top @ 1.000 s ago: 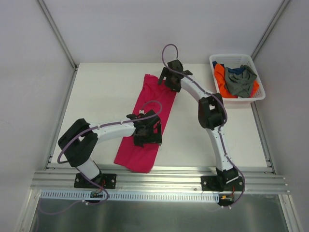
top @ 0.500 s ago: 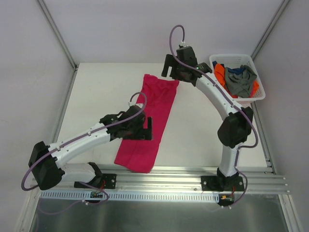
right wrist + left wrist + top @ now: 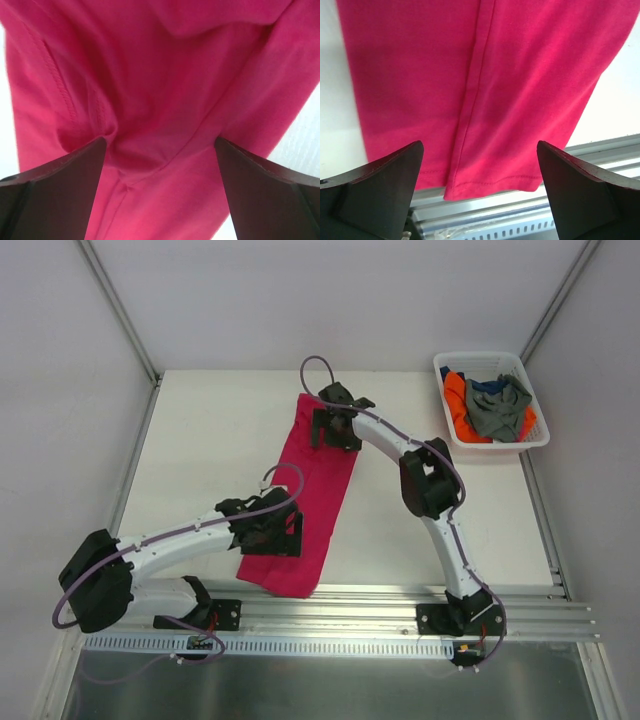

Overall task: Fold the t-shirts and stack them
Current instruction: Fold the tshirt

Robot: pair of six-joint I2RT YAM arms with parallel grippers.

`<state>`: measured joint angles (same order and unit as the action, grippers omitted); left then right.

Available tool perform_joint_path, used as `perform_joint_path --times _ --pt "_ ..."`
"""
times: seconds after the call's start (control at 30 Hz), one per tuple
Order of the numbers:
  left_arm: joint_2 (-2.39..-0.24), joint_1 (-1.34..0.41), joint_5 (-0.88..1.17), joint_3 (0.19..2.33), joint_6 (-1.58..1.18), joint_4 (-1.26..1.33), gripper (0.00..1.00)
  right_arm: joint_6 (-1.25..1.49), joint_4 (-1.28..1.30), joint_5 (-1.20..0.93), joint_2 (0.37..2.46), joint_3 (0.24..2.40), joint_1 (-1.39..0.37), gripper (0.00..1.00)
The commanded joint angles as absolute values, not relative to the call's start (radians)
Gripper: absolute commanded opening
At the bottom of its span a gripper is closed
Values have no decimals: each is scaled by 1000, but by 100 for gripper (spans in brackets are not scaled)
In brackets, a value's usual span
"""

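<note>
The pink t-shirt (image 3: 308,500) lies as a long folded strip on the table, running from the back middle to the front edge. My left gripper (image 3: 290,532) is open over its near end; in the left wrist view the shirt's hem (image 3: 490,185) lies between the spread jaws (image 3: 480,195). My right gripper (image 3: 322,428) is open over the far end; its wrist view shows wrinkled pink cloth (image 3: 165,115) and a seam between the jaws (image 3: 160,190). The grey (image 3: 500,405), orange (image 3: 456,400) and dark blue (image 3: 487,385) shirts lie bunched in the basket.
A white plastic basket (image 3: 540,440) stands at the back right corner of the table. A metal rail (image 3: 330,612) runs along the table's front edge, also in the left wrist view (image 3: 520,210). Grey walls enclose the sides and back.
My right gripper swung out toward the basket, then came back left onto the shirt's far end. My left gripper slid toward the near end of the shirt. The shirt stayed in place.
</note>
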<state>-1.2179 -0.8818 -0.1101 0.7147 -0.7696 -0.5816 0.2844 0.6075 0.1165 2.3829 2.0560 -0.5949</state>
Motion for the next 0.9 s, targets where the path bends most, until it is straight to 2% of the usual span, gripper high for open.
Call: perform_joint_path --times 0.0,0.27,0.57,0.7,0.87 --pt "-1281 -905 -126 684 -825 -509 99 314 632 143 2371 2151 -589 97" --pt "-1422 -943 -58 701 -853 -381 99 304 601 118 2515 2262 -575 97" --pt "-1637 -956 -18 879 -813 -333 99 288 467 83 2605 2425 -499 97" --pt "-1634 -956 -14 867 -851 -341 99 244 437 87 2612 2474 -494 97" --pt "-1542 -957 -9 867 -845 -377 99 215 436 8 2516 2464 -491 97"
